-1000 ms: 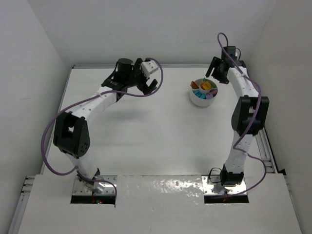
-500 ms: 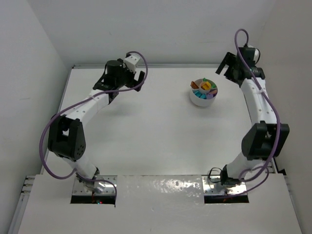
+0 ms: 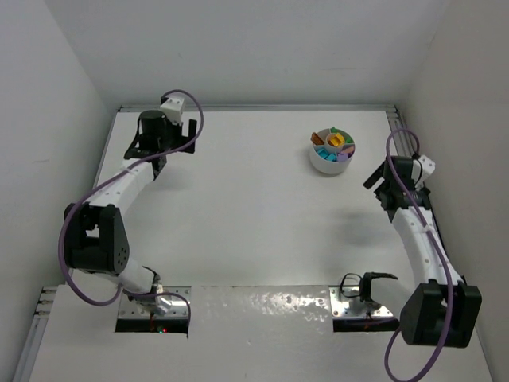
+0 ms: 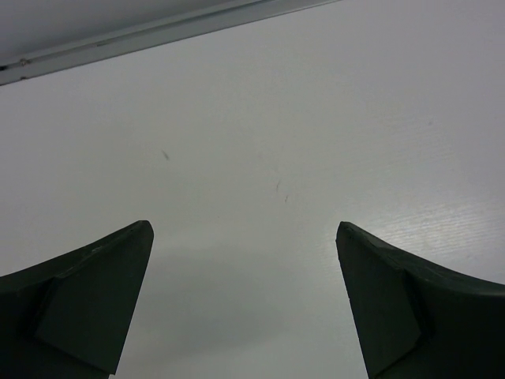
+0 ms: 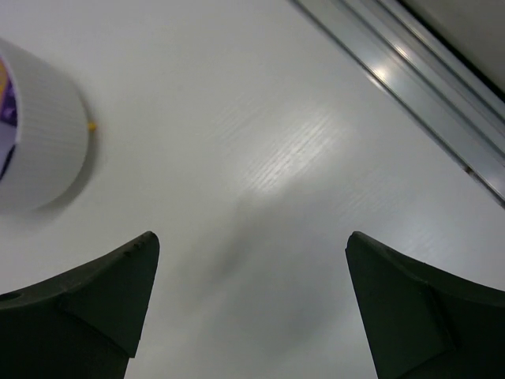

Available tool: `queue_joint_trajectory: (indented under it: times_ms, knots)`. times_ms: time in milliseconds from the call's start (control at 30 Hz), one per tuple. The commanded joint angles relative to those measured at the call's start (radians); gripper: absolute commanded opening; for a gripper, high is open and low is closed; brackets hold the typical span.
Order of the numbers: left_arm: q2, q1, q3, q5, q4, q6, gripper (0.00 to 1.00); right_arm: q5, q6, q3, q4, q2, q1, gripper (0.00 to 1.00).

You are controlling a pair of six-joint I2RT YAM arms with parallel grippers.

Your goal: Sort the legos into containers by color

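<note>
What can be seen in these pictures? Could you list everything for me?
table: one, white, under everything
dish: one, white, round with compartments, far right part of the table
legos: several, too small to count; yellow, orange, green, teal, purple; in the dish
metal rail: one, silver, along the table's right edge
left arm: one, white and black, reaching to the far left
right arm: one, white and black, right side
left gripper: one, dark, open, empty
right gripper: one, dark, open, empty, beside the dish
</note>
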Motion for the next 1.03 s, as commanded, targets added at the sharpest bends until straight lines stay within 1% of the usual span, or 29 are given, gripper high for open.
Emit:
queue_joint_trajectory:
  times_ms: [0,67,200,333,633,1000]
  knots:
    - [-0.074,0.015,-0.036,-0.05,0.032,-0.028,1.0,0.154,0.086,-0.044,0.053,-0.064,0.002,0.99]
    - [-0.089,0.015,-0.064,-0.064,0.035,-0.06,1.0,0.211,0.117,-0.066,0.032,-0.082,0.002,0.99]
    - [-0.099,0.017,-0.084,-0.045,0.04,-0.103,1.0,0.253,0.123,-0.068,0.021,-0.096,0.002,0.99]
    - [-0.109,0.015,-0.09,-0.044,0.037,-0.108,1.0,0.259,0.091,-0.051,0.015,-0.098,0.002,0.99]
    - [-0.149,0.015,-0.119,-0.044,0.032,-0.107,1.0,0.276,0.079,-0.046,-0.022,-0.108,0.002,0.99]
    - [-0.157,0.015,-0.121,-0.012,0.037,-0.111,1.0,0.283,0.044,-0.072,0.007,-0.144,0.002,0.99]
